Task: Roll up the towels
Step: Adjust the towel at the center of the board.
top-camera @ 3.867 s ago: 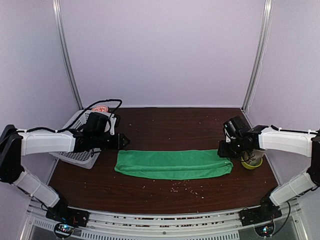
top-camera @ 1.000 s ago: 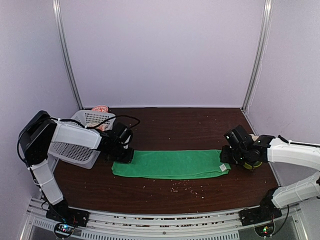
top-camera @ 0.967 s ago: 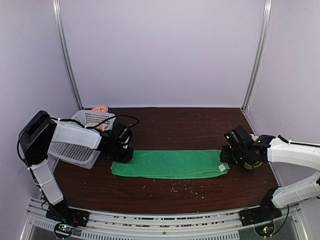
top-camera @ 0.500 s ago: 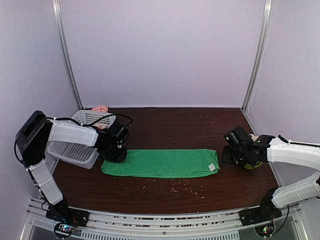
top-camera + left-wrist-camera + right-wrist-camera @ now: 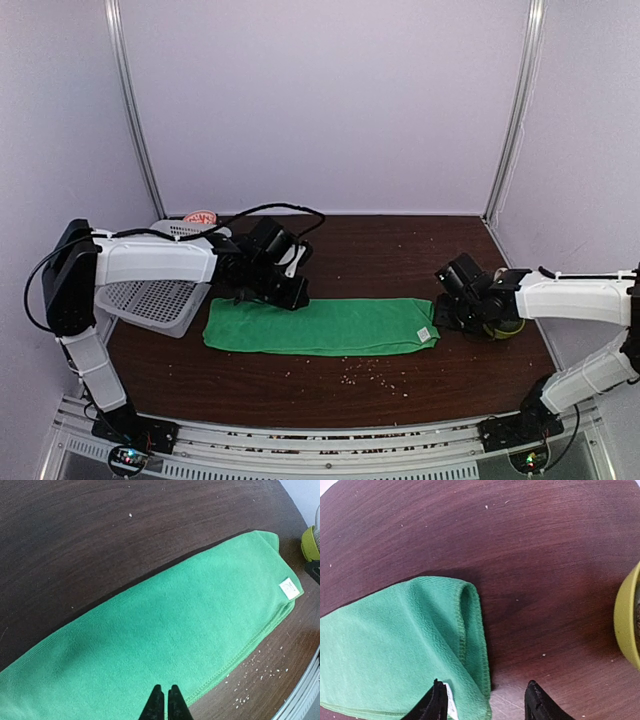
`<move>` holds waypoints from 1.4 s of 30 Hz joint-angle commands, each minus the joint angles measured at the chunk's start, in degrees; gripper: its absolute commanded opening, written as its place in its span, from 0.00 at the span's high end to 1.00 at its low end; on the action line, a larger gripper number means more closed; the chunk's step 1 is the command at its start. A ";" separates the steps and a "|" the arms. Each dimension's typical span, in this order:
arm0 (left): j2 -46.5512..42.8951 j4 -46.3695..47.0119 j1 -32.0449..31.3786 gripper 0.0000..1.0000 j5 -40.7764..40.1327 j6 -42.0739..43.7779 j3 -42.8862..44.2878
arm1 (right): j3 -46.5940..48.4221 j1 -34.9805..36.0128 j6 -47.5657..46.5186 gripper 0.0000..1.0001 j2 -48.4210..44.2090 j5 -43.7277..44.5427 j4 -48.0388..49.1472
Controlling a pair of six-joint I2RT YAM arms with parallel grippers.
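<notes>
The left gripper's [image 5: 162, 706] two fingers are pressed together with nothing between them, hanging above the green towel [image 5: 320, 327], which lies folded in a long strip on the dark table [image 5: 330, 385]. The right gripper [image 5: 486, 703] stands partly open and empty, straddling the towel's right end, where a small white label [image 5: 289, 588] is too small to read. A round red-and-white object peeks from behind the white basket [image 5: 150, 300] at far left
</notes>
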 commanded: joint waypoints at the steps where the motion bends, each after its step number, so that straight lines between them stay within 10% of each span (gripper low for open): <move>1: 4.68 1.55 0.39 0.95 0.95 1.10 2.85 | 3.06 -0.69 4.64 0.47 4.18 -2.28 3.76; 42: 11.81 3.50 0.42 1.00 0.48 0.37 -5.81 | 13.42 -8.58 2.99 0.82 22.58 -6.58 8.71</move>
